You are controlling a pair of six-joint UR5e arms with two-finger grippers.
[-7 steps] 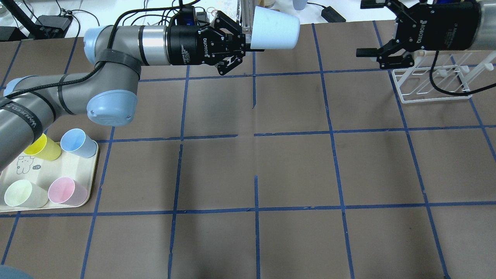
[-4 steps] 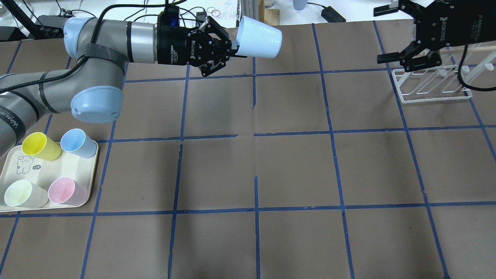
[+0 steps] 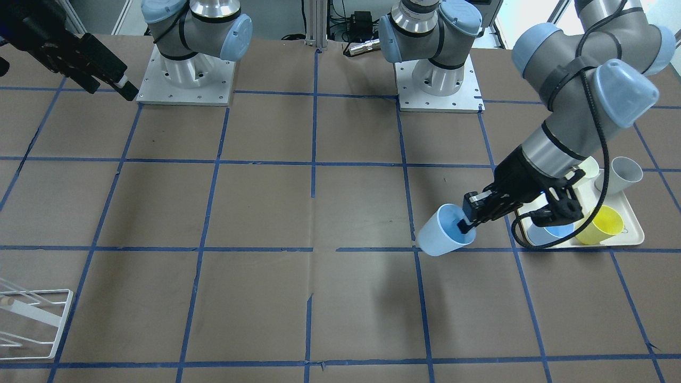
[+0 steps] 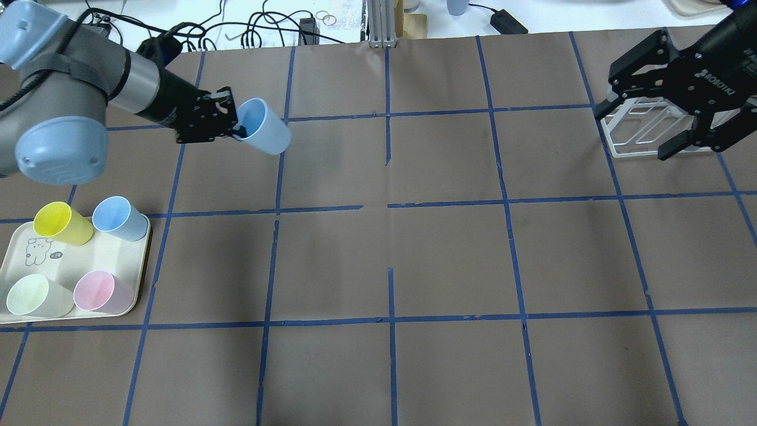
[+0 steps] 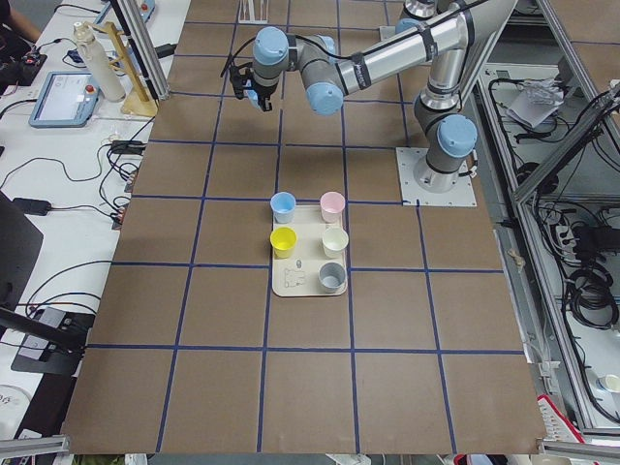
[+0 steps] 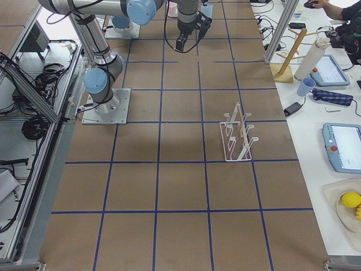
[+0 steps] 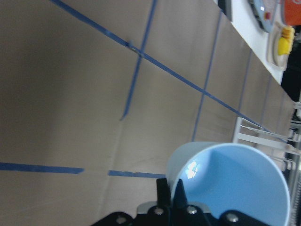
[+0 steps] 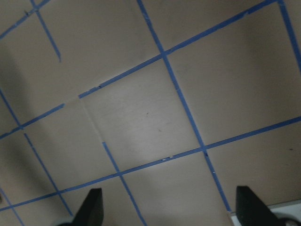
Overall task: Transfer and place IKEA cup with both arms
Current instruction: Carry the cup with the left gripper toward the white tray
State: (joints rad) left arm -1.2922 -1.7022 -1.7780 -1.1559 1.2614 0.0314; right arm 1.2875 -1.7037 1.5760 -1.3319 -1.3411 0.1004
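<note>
LAB BENCH: The left gripper (image 4: 238, 128) pinches the rim of a pale blue cup (image 4: 265, 129), one finger inside the mouth and one outside. It holds the cup tilted above the brown table (image 4: 449, 254) on the robot's left side, farther out than the tray (image 4: 100, 251) and apart from it. The right gripper (image 4: 631, 135) hangs w/ jaws spread wide and nothing btwn them, over bare table, apart from the white wire rack (image 6: 237, 141) on the robot's right. Its fingers cover part of the rack from overhead, and from across the table the rack is cut off at the frame edge. Much is hidden. The overhead cam crops the tray's left end, so only four cups show there: yellow cup (image 4: 59, 223), blue cup (image 4: 121, 218), pale green cup (image 4: 32, 296), pink cup (image 4: 103, 291). The grey cup (image 3: 620, 174) shows only from the front and from the table's left end. From the front the left arm (image 3: 569, 125) blocks the pink cup entirely and most of the pale green and blue ones, while the right arm (image 3: 191, 26) is cropped to little more than base and gripper. The left wrist cam catches the held cup's mouth and the fingers on its rim; the right wrist cam shows just two fingertips over table. In both end-on views the grippers are too small to read. Count: 2 arms, 2 grippers, 6 cups (1 held, 5 on tray), 1 tray, 1 rack.
</note>
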